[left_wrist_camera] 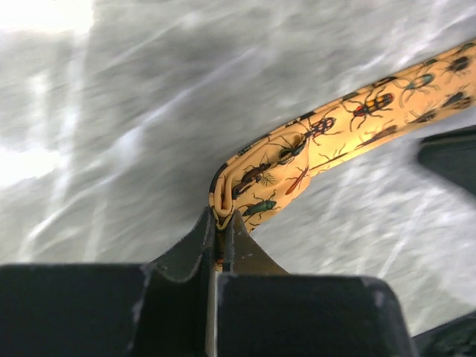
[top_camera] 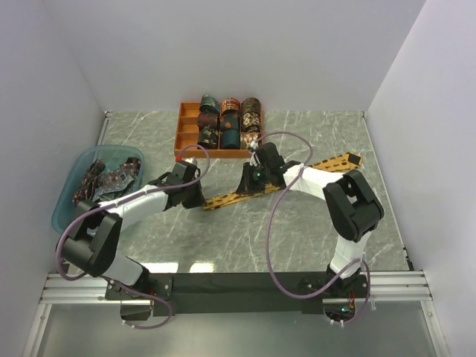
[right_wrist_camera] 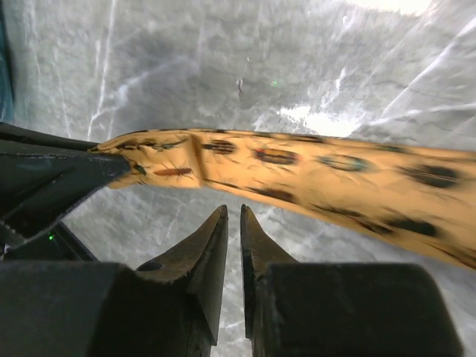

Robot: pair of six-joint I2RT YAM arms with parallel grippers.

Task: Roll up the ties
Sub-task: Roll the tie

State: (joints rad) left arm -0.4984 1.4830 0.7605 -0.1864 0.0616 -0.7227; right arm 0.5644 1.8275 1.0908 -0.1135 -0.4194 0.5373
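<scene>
A mustard-gold tie (top_camera: pixel 327 163) with insect motifs lies diagonally across the marble table. My left gripper (top_camera: pixel 199 198) is at its near-left end. In the left wrist view that gripper (left_wrist_camera: pixel 222 217) is shut on the tie's (left_wrist_camera: pixel 335 126) folded end, with fabric pinched between the tips. My right gripper (top_camera: pixel 251 181) hovers over the tie a little further along. In the right wrist view its jaws (right_wrist_camera: pixel 234 212) stand slightly apart with nothing between them, just short of the tie (right_wrist_camera: pixel 312 167). The left gripper's fingers (right_wrist_camera: pixel 67 167) show at the left, holding the tie's end.
An orange compartment tray (top_camera: pixel 187 140) with several rolled ties (top_camera: pixel 230 119) stands at the back. A translucent blue basin (top_camera: pixel 65 202) at the left holds loose dark ties (top_camera: pixel 111 178). White walls close in the table on three sides.
</scene>
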